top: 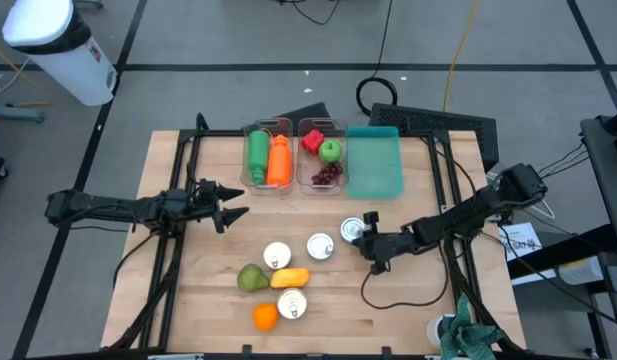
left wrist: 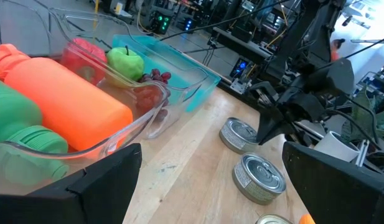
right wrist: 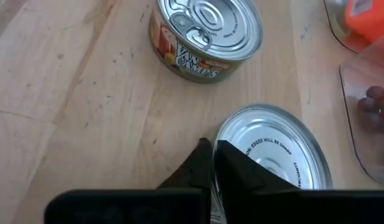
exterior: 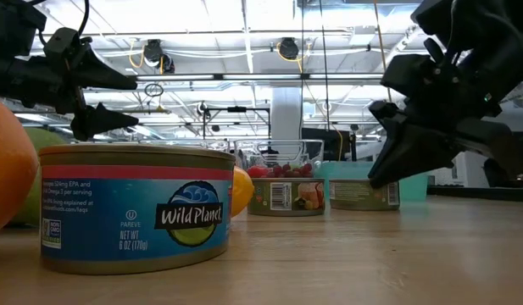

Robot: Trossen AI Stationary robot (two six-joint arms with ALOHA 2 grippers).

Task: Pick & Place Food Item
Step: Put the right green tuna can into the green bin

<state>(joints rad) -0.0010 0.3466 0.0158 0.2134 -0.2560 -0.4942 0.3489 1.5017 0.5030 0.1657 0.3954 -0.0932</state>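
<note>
At the bench's far edge, one clear tub point(top: 267, 158) holds green and orange bottles; the next tub point(top: 322, 156) holds apple and grapes. Right jaws point(top: 365, 240) closed beside a can point(top: 354, 229); left jaws point(top: 231, 205) open.

Silver-lidded tin can point(right wrist: 272, 149) upright on wood table point(right wrist: 73, 81), beside second can point(right wrist: 207, 37).

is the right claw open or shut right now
Shut. In the right wrist view the right claw has its two dark fingertips pressed together, just over the rim of a can.

white bin point(top: 56, 50): floor, beyond table's far-left corner | keyboard point(top: 433, 120): behind table | green cloth point(top: 466, 335): near-right corner
</note>
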